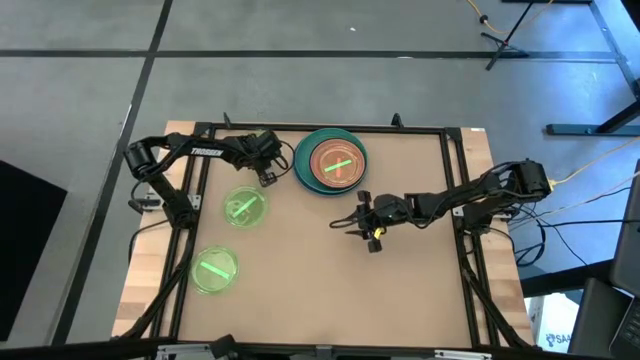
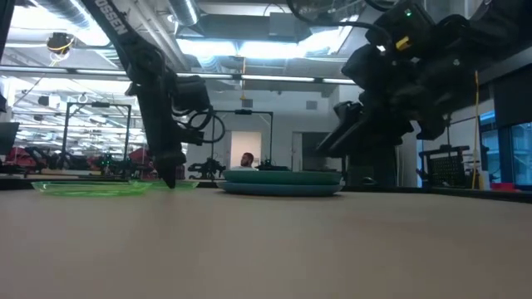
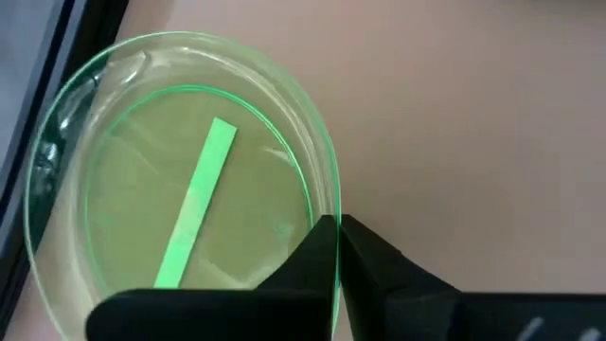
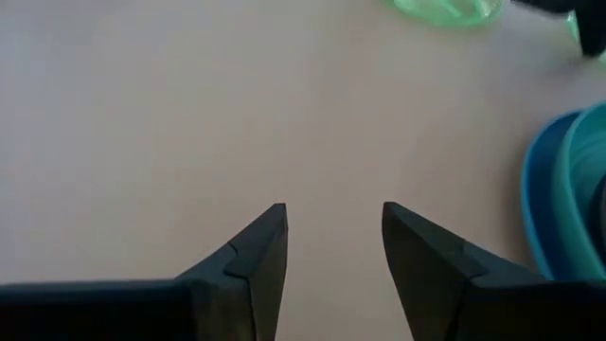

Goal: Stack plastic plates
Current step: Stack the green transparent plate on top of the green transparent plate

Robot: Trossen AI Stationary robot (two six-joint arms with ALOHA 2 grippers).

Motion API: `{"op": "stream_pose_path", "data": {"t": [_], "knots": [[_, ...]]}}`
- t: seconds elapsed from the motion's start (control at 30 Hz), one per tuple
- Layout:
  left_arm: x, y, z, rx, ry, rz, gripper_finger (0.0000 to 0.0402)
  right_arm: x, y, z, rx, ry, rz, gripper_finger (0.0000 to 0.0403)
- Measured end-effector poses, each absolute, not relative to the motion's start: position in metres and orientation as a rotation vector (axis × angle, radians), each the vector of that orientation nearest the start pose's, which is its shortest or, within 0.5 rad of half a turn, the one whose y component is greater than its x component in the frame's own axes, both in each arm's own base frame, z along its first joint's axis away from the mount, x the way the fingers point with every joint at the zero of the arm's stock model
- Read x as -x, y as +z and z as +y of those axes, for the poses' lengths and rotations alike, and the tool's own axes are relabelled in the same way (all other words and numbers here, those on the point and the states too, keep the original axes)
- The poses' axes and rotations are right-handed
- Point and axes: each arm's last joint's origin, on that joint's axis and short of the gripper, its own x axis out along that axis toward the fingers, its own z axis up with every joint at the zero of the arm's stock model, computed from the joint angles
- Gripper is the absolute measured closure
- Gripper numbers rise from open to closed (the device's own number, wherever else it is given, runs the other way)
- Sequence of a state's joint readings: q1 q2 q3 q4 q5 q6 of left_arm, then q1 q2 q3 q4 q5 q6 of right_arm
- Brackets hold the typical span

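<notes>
A stack of plates [image 1: 330, 163] stands at the table's far middle: blue lowest, teal on it, smaller peach-toned plates topped by one with a green stripe. Two neon-green plates lie flat on the left, one [image 1: 243, 208] farther off and one [image 1: 214, 268] nearer. My left gripper [image 1: 267, 180] is shut on a third green plate, beyond those two and mostly hidden under the left arm. My right gripper [image 1: 340, 222] hangs open over bare table just near-right of the stack [image 4: 568, 189]. My left gripper [image 3: 338, 232] pinches the third green plate's rim [image 3: 331, 204] on its near-right side, one finger [image 3: 308, 260] inside the plate and one [image 3: 379, 254] outside. The fingers [image 2: 170, 176] point down from above. The plate [image 2: 91, 188] lies about level at table height.
Black frame rails [image 1: 190, 200] run along the table's left, far and right sides. Bare tabletop [image 1: 340, 290] fills the near middle and right. In the low view a person [image 2: 247, 159] shows far off in the room behind the table.
</notes>
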State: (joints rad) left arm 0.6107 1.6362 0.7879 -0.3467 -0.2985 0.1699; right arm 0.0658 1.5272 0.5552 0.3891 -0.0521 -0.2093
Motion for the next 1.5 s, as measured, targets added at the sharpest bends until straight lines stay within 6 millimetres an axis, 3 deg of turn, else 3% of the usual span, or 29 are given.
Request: {"op": "stream_pose_path", "data": {"t": [0.17,0.43,0.7,0.9,1.07,1.3,1.5], "knots": [[-0.230,0.150,0.153,-0.014,0.690,1.227,0.0399,-0.272,0.140,0.019,0.162,0.167,0.645,0.0238],[-0.247,0.200,0.125,-0.142,0.666,1.030,0.0400,-0.268,0.134,0.018,0.123,0.110,0.723,0.0238],[-0.281,0.229,0.098,-0.250,0.383,0.700,0.0401,-0.256,0.123,0.014,0.123,-0.004,0.897,0.0238],[-0.311,0.217,0.090,-0.307,0.248,0.540,0.0401,-0.254,0.122,0.013,0.111,-0.040,0.917,0.0238],[-0.326,0.197,0.093,-0.316,0.234,0.520,0.0401,-0.254,0.122,0.013,0.111,-0.040,0.915,0.0238],[-0.335,0.173,0.096,-0.312,0.229,0.551,0.0399,-0.255,0.122,0.013,0.110,-0.040,0.914,0.0238],[-0.336,0.160,0.102,-0.303,0.241,0.590,0.0356,-0.255,0.122,0.013,0.108,-0.041,0.908,0.0238]]}}
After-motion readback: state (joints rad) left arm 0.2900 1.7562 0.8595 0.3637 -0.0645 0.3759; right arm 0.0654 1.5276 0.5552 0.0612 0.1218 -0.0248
